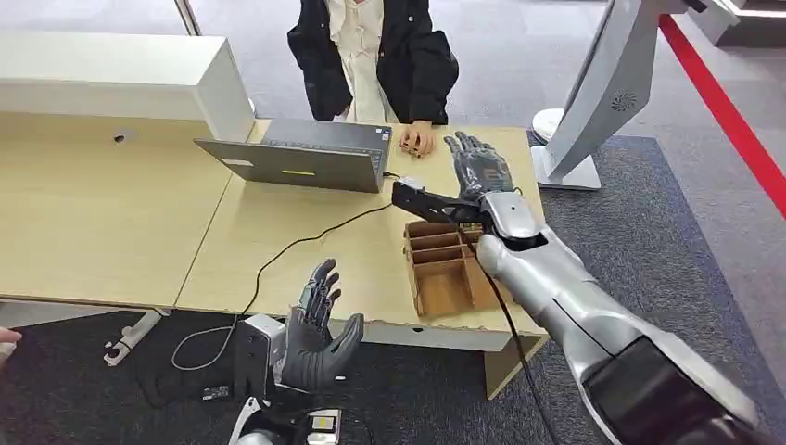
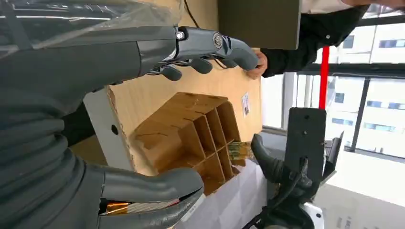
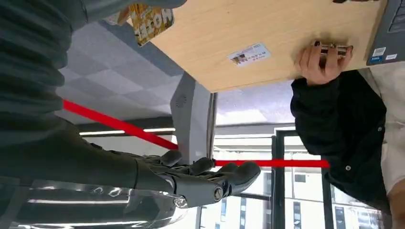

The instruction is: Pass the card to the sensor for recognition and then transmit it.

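Reaching over the brown compartmented cardboard tray (image 1: 445,269), we held our right hand (image 1: 477,167) open and empty beside the person's hand (image 1: 416,139) and grey laptop (image 1: 297,158), left hand (image 1: 315,324) likewise.

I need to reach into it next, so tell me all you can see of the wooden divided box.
The wooden box is a shallow open tray of thin brown board, split by partitions into several compartments, narrow ones at the far end. It lies flat at the table's near right corner. The right arm passes over it; a printed packet can be made out in the far right compartment.

Printed card (image 3: 152,23) at wooden desk (image 1: 111,222) edge
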